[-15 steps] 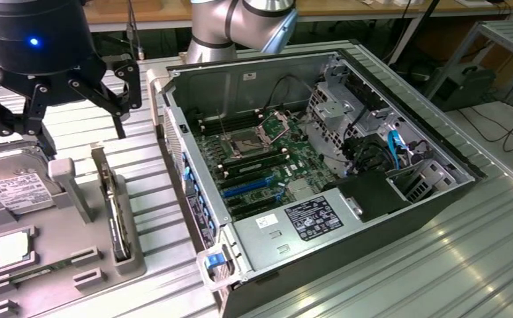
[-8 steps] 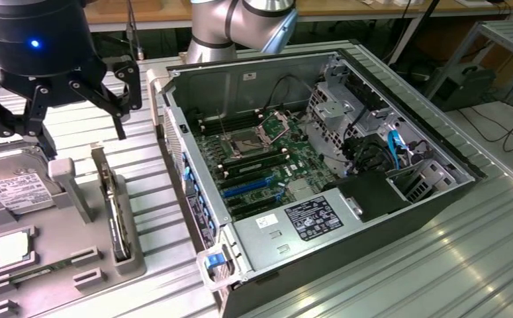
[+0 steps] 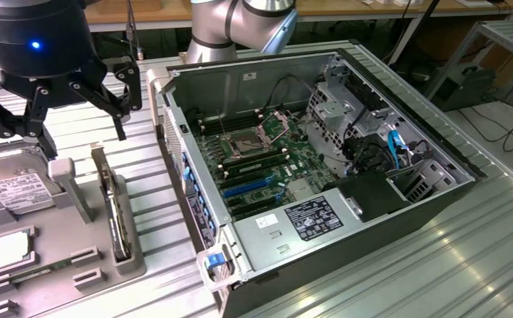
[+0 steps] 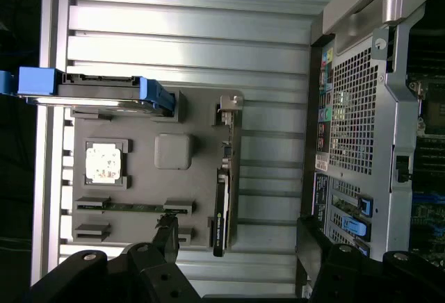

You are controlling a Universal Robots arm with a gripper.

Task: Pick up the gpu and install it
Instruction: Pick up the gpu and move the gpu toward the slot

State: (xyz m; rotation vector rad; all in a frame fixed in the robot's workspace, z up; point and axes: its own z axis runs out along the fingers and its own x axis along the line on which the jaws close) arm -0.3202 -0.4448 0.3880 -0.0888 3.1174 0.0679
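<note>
Claw [image 3: 81, 136], open and empty, at upper left of frame; gpu [image 3: 115, 217] stands edgewise below it, long axis running down-frame.

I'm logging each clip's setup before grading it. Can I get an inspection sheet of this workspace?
Surface: ribbed metal table.
Job's things: gpu standing on edge in a slot of the grey tray; open computer case beside the tray.
Clutter: hard drive and processor chip on the same tray.
Grippers: gripper open, above the tray, holding nothing.
Cables: blue cable and black cables inside the case.
Surroundings: wooden bench behind the table.
</note>
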